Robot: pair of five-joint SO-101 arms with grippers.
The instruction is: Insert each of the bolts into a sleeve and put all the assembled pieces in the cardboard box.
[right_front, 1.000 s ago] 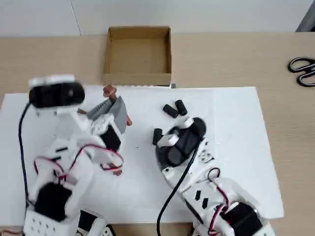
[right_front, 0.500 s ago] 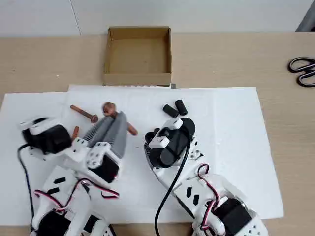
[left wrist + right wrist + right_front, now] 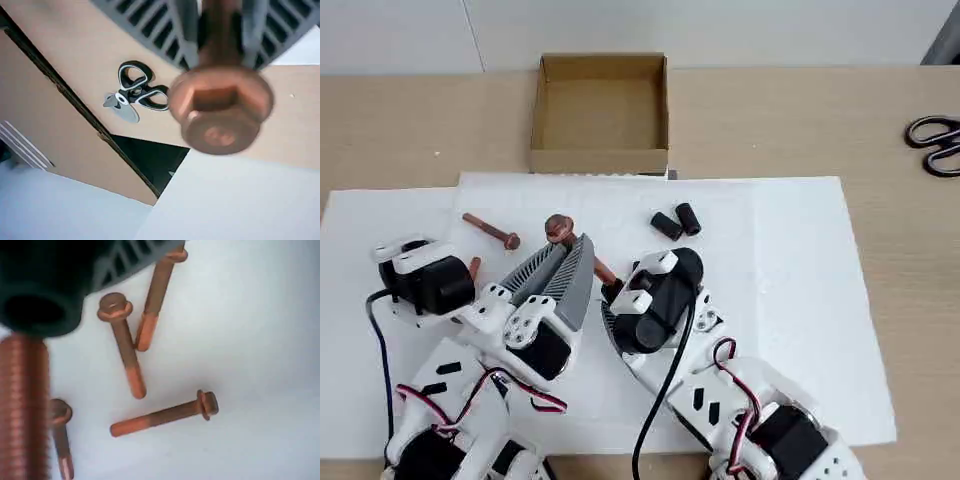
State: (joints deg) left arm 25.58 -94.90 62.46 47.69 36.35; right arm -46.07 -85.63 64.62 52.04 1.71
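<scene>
Far out left of the left pincer [image 3: 572, 246], flat on the white sheet [image 3: 790, 300]: one loose bolt [image 3: 490, 231]. Left pincer clamped tight on a bolt [image 3: 558, 229], hex head poking out past the fingertips, shaft slanting away toward the right pincer [image 3: 620, 288]. Right pincer just beside the left one, closed around a black sleeve [image 3: 35, 310], bore facing the camera on its wrist. Threaded end of the held bolt right up at the sleeve's rim, not in the bore; touching or not, hard to tell. Beneath the left arm, more bolts [image 3: 122, 345] scattered on the sheet. Beyond the right pincer and a touch to its right, two spare sleeves [image 3: 667, 226] lying close together. Farther back, beyond both pincers, the cardboard box [image 3: 600, 158], open side up. And way off right of the right pincer, on the bare table [image 3: 800, 120]: scissors [image 3: 134, 93], well apart from everything.
</scene>
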